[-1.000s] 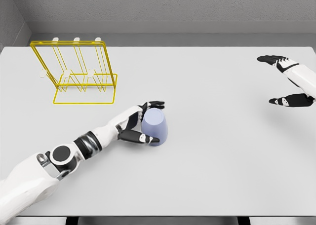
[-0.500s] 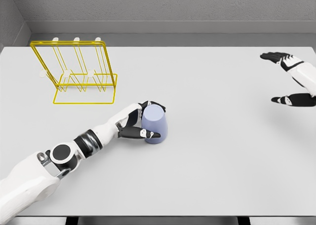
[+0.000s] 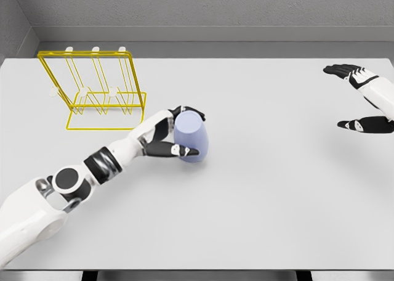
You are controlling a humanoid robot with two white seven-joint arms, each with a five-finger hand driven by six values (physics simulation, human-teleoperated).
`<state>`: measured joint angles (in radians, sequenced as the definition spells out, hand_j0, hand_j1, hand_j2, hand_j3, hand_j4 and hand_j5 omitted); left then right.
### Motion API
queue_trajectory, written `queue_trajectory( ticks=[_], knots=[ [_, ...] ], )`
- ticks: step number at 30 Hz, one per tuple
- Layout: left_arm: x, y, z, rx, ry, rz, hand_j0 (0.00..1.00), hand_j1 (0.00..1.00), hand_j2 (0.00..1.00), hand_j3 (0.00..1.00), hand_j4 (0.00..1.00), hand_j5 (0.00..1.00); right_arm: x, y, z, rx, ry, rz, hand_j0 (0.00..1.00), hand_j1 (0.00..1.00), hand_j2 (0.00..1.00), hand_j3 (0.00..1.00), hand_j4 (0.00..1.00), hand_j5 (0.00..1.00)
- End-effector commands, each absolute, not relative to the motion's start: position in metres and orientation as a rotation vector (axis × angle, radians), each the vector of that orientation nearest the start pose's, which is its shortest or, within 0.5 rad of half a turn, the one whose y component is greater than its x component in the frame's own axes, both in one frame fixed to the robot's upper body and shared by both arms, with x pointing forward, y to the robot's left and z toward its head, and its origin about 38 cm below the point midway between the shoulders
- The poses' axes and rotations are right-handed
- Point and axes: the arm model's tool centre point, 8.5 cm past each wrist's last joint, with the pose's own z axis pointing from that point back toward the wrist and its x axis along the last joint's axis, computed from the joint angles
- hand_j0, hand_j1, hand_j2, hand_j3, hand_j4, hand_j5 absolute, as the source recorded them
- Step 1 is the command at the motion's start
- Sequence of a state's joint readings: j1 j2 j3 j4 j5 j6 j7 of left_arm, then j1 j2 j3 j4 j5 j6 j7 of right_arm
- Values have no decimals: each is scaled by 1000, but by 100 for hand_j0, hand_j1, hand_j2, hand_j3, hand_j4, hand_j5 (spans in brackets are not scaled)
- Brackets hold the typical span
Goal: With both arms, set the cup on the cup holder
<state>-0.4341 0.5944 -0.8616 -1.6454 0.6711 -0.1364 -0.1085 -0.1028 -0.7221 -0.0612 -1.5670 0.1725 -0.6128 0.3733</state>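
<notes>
Left hand (image 3: 171,135): wrapped around the cup (image 3: 189,137) — dark fingers (image 3: 192,111) curl over its far side, the thumb presses across its near side, so it holds the cup.

Cup: one, pale lavender, upside-down in shape, with the narrower closed end up and the wider end down. It tilts slightly with its top toward the hand. It sits near the middle of the table (image 3: 265,188), a little left of centre. Whether its base touches the tabletop or hangs just clear I cannot tell.

Cup's long axis: close to upright, leaning a little left.

Cup holder (image 3: 92,90): one, a yellow wire rack with white-tipped pegs — three along the top rail, three lower at the front. It stands at the far left of the table, apart from the cup, with nothing on it.

Key relation: the rack lies up and to the left of the held cup, on the left arm's own side. By my judgement the carry runs back along that diagonal, and the cup's open end must be turned toward a peg to slip on.

Nearer hand: the left, plainly, as it has the cup and is near the rack.

Right hand (image 3: 360,102): one, at the far right edge, well apart from the cup and rack. Its fingers are spread wide and hold nothing.

Count: two hands, one cup, one rack.
</notes>
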Motion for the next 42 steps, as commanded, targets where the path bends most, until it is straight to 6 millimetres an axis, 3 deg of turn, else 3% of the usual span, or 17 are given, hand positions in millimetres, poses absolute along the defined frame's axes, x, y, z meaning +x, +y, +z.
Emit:
queue_trajectory(
  ticks=[1, 5, 17, 42],
  knots=[
    [382, 166, 139, -593, -1541, -740, 57, 57, 57, 57, 57, 57, 366, -394, 221, -476, -1824, 1350, 100, 100, 100, 100, 100, 100],
    [388, 171, 153, -585, -1580, -725, 58, 58, 58, 58, 58, 58, 366, -395, 220, -476, -1821, 1348, 100, 100, 100, 100, 100, 100],
    [402, 211, 190, -509, -1651, -698, 58, 58, 58, 58, 58, 58, 365, -395, 218, -473, -1815, 1349, 100, 100, 100, 100, 100, 100],
    [416, 262, 224, -413, -1691, -653, 59, 59, 59, 59, 59, 59, 363, -394, 215, -465, -1811, 1347, 100, 100, 100, 100, 100, 100]
  ],
)
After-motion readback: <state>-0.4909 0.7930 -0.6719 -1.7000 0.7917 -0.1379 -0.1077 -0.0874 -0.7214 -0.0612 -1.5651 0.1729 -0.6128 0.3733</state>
